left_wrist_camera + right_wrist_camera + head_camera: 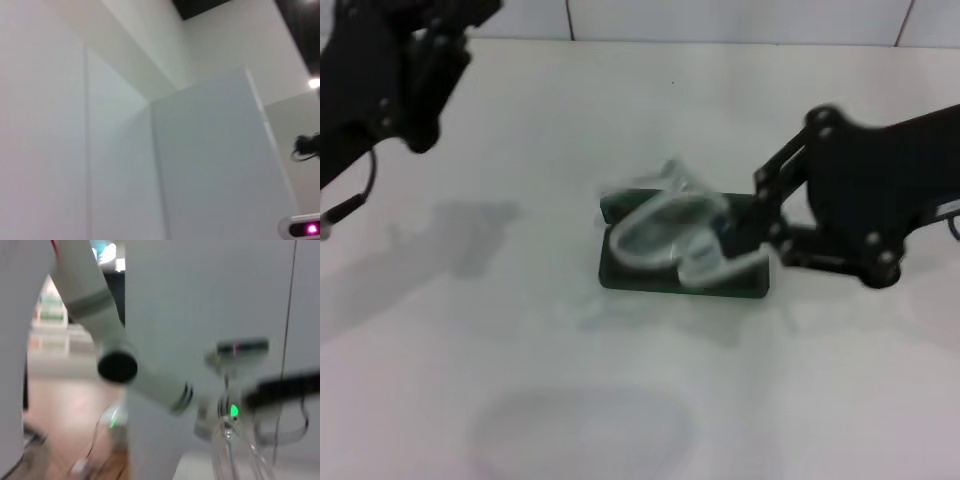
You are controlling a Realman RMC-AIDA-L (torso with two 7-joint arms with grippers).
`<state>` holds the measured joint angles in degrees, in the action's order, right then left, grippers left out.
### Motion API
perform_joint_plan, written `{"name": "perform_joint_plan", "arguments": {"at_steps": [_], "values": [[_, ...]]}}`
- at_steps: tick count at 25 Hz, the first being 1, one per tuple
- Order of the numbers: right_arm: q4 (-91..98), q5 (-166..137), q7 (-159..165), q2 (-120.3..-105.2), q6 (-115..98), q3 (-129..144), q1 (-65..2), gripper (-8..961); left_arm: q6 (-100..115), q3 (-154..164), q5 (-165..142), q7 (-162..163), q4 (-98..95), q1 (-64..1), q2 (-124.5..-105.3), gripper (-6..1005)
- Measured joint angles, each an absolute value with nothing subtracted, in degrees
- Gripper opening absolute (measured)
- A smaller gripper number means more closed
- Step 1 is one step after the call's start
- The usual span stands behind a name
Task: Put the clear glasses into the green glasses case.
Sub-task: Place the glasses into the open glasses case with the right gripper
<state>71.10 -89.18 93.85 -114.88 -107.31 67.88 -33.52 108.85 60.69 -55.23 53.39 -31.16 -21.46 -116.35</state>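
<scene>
Both blurred: clear glasses hide the green glasses case interior; right pincer grips them.

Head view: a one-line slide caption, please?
Right end effector at the green case, glasses held above it; left end effector raised aside.

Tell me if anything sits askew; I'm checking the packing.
Yes: the clear glasses are held above the green glasses case, tilted, one arm sticking up, not nested. The right gripper is at them; the left gripper hangs away.
</scene>
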Motion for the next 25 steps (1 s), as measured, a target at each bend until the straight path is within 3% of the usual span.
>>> {"name": "perform_joint_plan", "arguments": {"at_steps": [13,25], "values": [[77.86,-114.81,120.85,-115.18,-116.51,68.83,-48.02,48,106.91,54.51,-59.82,50.59,-30.94,-15.3,-116.36,55],[68.41,-135.82,127.77,-115.64,-114.41,72.71,-62.63,47,102.9,54.01,-66.17,50.27,-30.05,-11.98,-117.45,55]]}}
